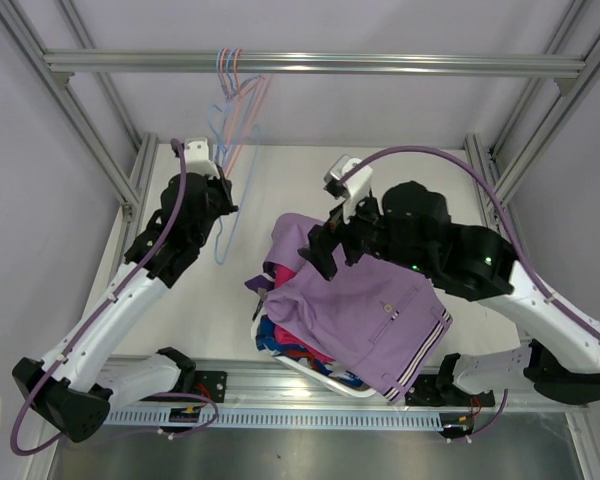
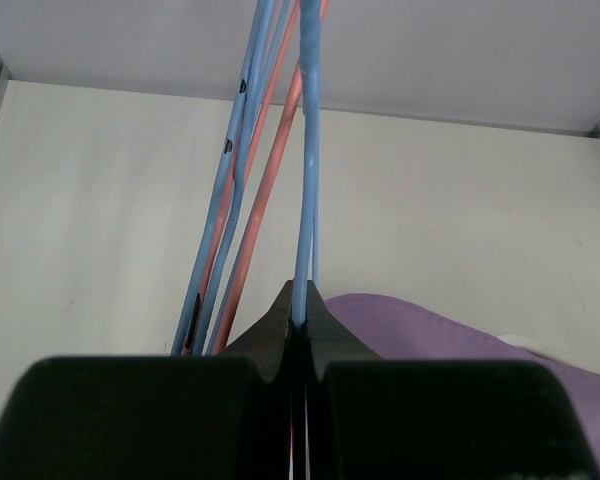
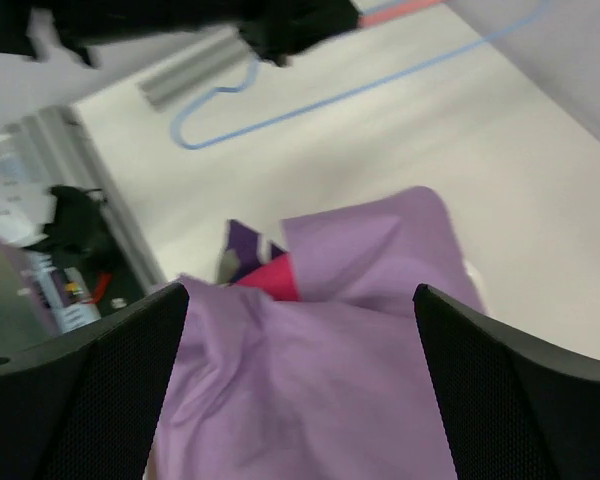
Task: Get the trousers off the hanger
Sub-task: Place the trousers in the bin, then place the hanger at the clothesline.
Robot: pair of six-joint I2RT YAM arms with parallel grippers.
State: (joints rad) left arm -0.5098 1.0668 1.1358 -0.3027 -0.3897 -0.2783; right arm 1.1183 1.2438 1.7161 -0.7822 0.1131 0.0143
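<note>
The left end effector (image 2: 298,322) was pinching a blue hanger (image 2: 306,180). The right end effector (image 3: 296,310) hung spread above the lilac trousers (image 1: 365,315), which lay uppermost in a basket (image 1: 315,373) at the near edge of the bench (image 1: 290,185). Apparently draped past the rim, they could slide off.

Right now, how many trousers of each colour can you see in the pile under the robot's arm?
Lilac trousers: 1
Bright pink trousers: 1
Blue-white patterned trousers: 1
Dark purple trousers: 1
Total: 4 showing. Any others underneath are hidden.
</note>
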